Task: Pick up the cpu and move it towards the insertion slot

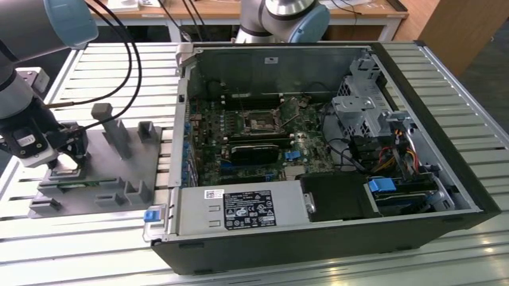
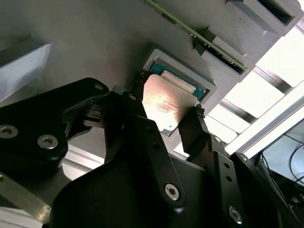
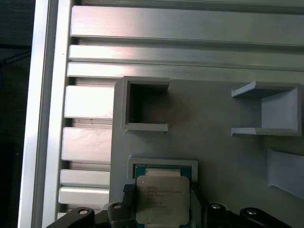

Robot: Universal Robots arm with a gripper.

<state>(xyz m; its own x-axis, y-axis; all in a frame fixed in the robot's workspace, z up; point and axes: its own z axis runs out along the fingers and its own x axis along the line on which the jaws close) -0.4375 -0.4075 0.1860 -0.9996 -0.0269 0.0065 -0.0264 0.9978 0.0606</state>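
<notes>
Second wrist view: gripper (image 2: 167, 95) pinches the cpu (image 2: 164, 107) by opposite edges, at its pocket in the grey fixture (image 2: 85, 38). Grasp looks made, carry outstanding. The insertion slot (image 1: 261, 122) lies well apart, at 3 o'clock from the fixture in the exterior view.

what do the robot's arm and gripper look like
The silver-grey tubular arm has a rounded light blue joint cap, and thin black cables loop off it. The black metal gripper has jointed link fingers fastened with shiny silver screws.
</notes>
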